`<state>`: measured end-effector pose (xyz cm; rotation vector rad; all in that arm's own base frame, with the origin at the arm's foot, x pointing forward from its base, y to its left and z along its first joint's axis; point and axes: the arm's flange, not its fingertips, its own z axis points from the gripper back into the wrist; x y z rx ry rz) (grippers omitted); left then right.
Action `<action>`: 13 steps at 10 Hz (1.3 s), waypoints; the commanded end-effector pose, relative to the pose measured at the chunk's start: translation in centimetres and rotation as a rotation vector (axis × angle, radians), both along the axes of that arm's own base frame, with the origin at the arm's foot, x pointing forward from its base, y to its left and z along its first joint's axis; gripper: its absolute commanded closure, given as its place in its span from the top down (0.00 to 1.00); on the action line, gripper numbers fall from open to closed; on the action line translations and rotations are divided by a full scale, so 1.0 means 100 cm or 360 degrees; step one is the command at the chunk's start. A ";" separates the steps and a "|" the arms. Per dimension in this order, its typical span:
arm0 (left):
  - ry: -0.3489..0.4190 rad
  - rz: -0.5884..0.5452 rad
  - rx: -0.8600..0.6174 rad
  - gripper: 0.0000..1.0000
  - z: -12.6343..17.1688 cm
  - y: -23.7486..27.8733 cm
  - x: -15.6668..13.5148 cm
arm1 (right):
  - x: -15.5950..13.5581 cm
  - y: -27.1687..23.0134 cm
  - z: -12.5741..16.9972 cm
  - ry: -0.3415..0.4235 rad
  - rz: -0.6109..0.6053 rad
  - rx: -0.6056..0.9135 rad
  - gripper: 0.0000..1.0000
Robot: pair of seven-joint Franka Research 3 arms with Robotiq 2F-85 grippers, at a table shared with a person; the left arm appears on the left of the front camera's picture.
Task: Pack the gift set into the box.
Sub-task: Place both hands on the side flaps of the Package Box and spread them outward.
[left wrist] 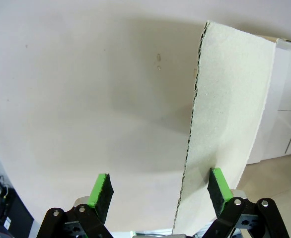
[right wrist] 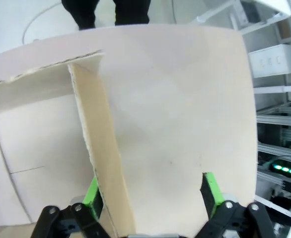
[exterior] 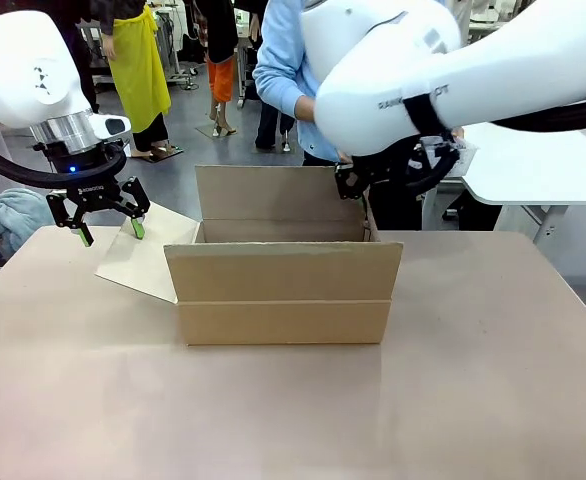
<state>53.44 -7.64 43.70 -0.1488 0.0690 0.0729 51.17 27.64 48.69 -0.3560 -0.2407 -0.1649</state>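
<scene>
At centre of worktop (exterior: 493, 400): box (exterior: 283, 322), plain brown corrugated, long side toward the camera, top unclosed, flaps turned up or out, pale inner wall showing. Far long flap (exterior: 268, 190) upright; near long flap (exterior: 283, 272) broadside to the camera above the front wall. Left end flap (exterior: 153, 255) splayed outward, sloping down to the worktop on the robot's left. Astride that flap's outer edge: left gripper (exterior: 111, 233), pointing down, fingers spread wide, holding nothing; in left wrist view, raw fluted edge of the flap running up between the two green pads (left wrist: 102, 191), nearer the right-hand pad, contact not determinable, bare worktop under the other pad. Over the box's far right corner: right arm (exterior: 453, 70), bulky and white, reaching in from the right, its black wrist end showing in front of the far long flap in front view. Right gripper (right wrist: 150, 194) likewise spread wide, gripping nothing; in right wrist view, right end flap (right wrist: 98, 144) standing on edge between the pads, just beside the left-hand pad, worktop on one side of it, pale box interior on the other. Behind the box at the far side: person in a light blue sleeve (exterior: 278, 60), close to the right arm
</scene>
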 end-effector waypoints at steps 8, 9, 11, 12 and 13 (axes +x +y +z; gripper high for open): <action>0.0010 0.0014 0.0022 1.00 0.002 0.000 -0.001 | 0.006 -0.162 -0.065 0.0135 0.0385 0.0872 1.00; 0.0010 0.0014 0.0022 1.00 0.002 0.000 -0.001 | 0.008 -0.157 -0.078 0.0132 0.0400 0.0968 1.00; 0.0010 0.0014 0.0022 1.00 0.002 0.000 -0.001 | 0.010 -0.159 -0.049 0.0108 0.0361 0.0771 1.00; 0.0010 0.0014 0.0022 1.00 0.002 0.000 -0.001 | 0.010 -0.159 -0.049 0.0108 0.0361 0.0771 1.00; 0.0010 0.0014 0.0022 1.00 0.002 0.000 -0.001 | 0.010 -0.159 -0.049 0.0108 0.0361 0.0771 1.00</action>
